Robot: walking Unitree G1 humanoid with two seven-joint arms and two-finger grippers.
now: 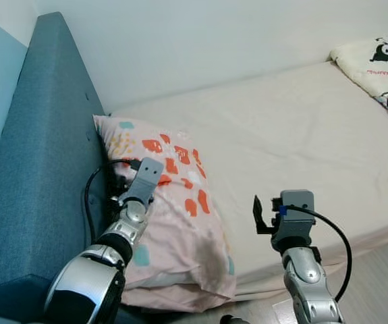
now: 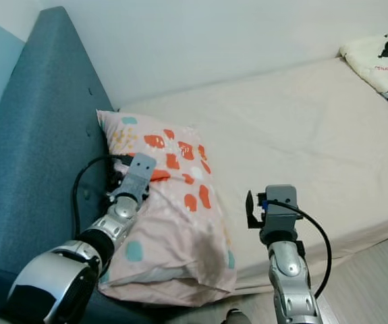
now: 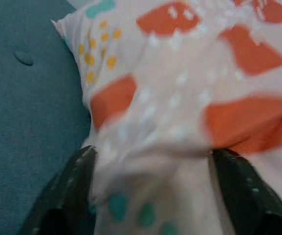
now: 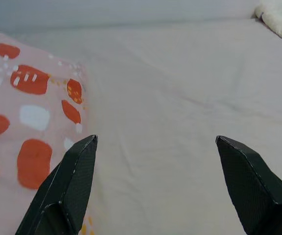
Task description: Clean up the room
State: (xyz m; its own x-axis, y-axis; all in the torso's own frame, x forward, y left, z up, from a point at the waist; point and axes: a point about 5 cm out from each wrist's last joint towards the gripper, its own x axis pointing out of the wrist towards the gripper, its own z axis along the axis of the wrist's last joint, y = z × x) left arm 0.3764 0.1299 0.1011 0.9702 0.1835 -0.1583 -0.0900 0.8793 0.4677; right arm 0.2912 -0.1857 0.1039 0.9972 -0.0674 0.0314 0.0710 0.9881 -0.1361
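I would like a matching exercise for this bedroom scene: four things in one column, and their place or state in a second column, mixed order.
Things:
1. pillow
2. left gripper
3. right gripper
4. blanket

Places or states:
A. open, over the bare sheet
B. at the far end of the bed, cartoon print
C. against the blue headboard, orange patches
D. fingers on either side of a fold of pillow fabric

Pairs: 1-C, 2-D, 3-A, 4-B
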